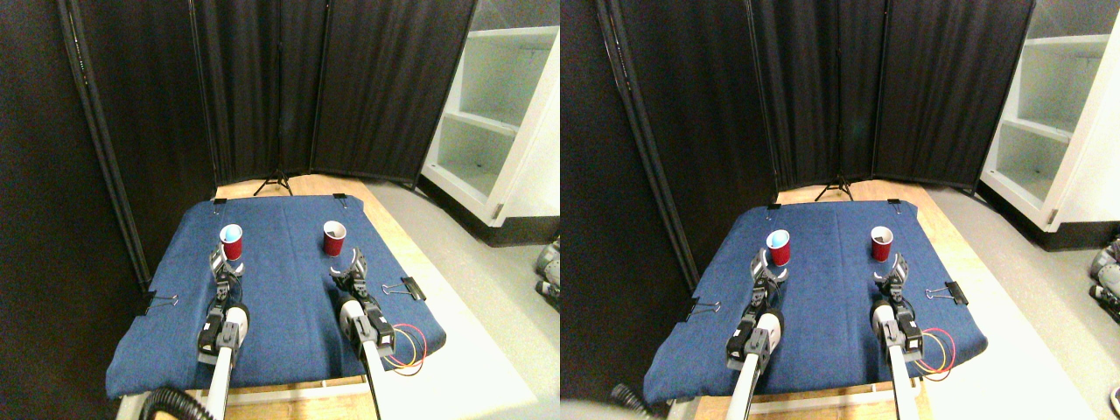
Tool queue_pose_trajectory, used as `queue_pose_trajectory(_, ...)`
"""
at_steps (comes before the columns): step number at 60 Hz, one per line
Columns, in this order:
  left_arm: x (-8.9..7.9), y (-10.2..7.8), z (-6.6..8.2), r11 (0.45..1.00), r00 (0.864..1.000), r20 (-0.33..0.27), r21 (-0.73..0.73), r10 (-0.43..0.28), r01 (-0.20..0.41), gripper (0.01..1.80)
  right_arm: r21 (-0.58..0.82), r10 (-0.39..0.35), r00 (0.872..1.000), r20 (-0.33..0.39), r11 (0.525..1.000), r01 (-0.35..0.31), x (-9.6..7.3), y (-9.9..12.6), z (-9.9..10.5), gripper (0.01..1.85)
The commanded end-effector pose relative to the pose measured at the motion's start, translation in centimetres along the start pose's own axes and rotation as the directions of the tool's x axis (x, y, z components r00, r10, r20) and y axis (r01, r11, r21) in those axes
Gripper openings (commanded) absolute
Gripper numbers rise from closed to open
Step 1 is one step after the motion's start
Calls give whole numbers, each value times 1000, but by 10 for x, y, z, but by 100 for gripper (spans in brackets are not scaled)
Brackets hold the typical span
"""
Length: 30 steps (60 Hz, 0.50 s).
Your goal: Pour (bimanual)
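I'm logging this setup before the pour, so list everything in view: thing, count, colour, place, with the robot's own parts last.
left cup: 1, red with a pale blue inside, far left of the cloth
right cup: 1, red, far right of the cloth
cloth: 1, blue, spread over the table
table: 1, light wood, under the cloth
binder clips: 4 visible, black, at the cloth's edges
curtain: 1, black, behind the table
tripod: 1, black, legs at the curtain's foot
shelf unit: 1, white, far right
left gripper: 1, dark, just short of the left cup
right gripper: 1, dark, just short of the right cup
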Motion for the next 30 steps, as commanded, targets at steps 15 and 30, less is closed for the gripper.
queue_pose_trajectory(15, -16, -25, 21, 910, 966, 16, 338, -260, 239, 26, -119, 141, 990, 13, 983, -139, -15, 25, 1, 50)
queue_pose_trajectory(30, -24, -34, 28, 743, 908, -70, 552, -412, 379, 15, -352, 272, 962, 25, 903, -246, -21, 32, 2, 30)
